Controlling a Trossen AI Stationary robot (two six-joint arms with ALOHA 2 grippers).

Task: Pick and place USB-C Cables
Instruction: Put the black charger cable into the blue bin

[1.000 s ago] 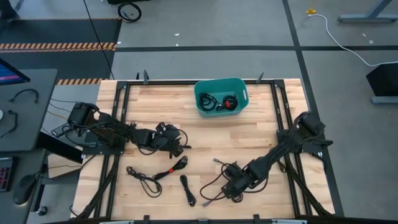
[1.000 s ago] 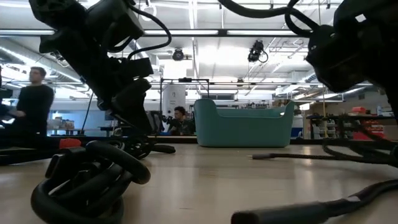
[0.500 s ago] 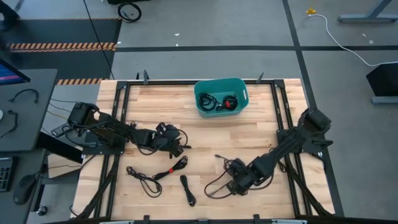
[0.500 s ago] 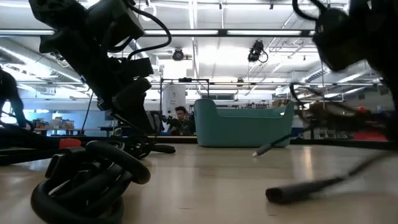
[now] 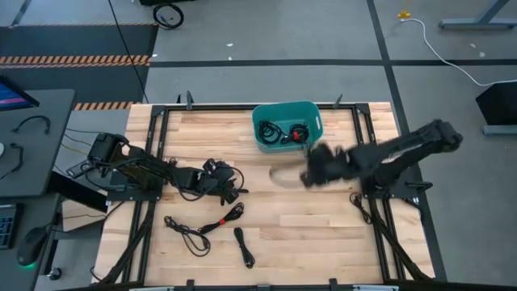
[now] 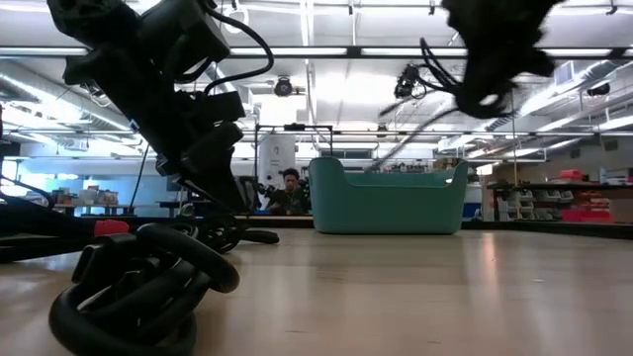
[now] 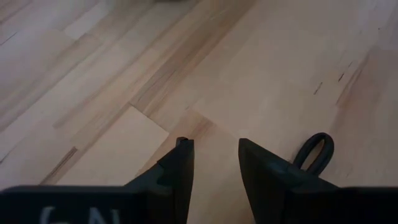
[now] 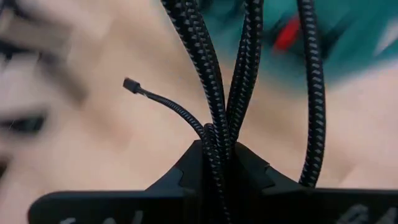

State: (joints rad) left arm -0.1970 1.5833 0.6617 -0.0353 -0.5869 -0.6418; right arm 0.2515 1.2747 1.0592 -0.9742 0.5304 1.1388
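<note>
My right gripper [image 5: 317, 173], pinching a braided cable [image 8: 214, 99], hangs just short of the teal bin [image 5: 287, 114], already above its rim.

The right gripper [image 5: 317, 173] is smeared by motion blur; its braided cable [image 8: 217, 93] runs off the picture's edge.

Tabletop [image 5: 323, 234]: pale wood planks. Bin [image 5: 287, 126]: teal. Cable [image 8: 211, 93] in right pincer [image 8: 219, 163]: black, braided weave with grey flecks. Cable [image 5: 222, 220] on tabletop: black, red tie.
</note>
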